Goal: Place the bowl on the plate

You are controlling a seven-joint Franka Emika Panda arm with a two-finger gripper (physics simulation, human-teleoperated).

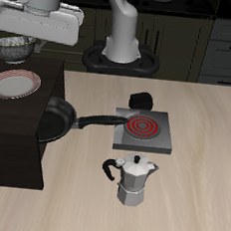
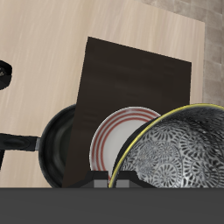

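The grey metallic bowl [image 1: 11,48] hangs just under my gripper [image 1: 19,38], which is shut on its rim. It is held in the air above the back of the dark cabinet. In the wrist view the bowl [image 2: 178,157] looms close, its speckled inside facing the camera. The plate [image 1: 15,83], white with a reddish-pink rim, lies flat on the cabinet top, a little nearer the table's front edge than the bowl. The wrist view has the plate [image 2: 116,140] partly covered by the bowl's rim.
A black frying pan [image 1: 50,118] sits on the table beside the cabinet, its handle reaching toward the red-coiled stove burner [image 1: 141,128]. The stove's black knob sits behind the burner. A moka pot [image 1: 132,180] stands nearer the front edge.
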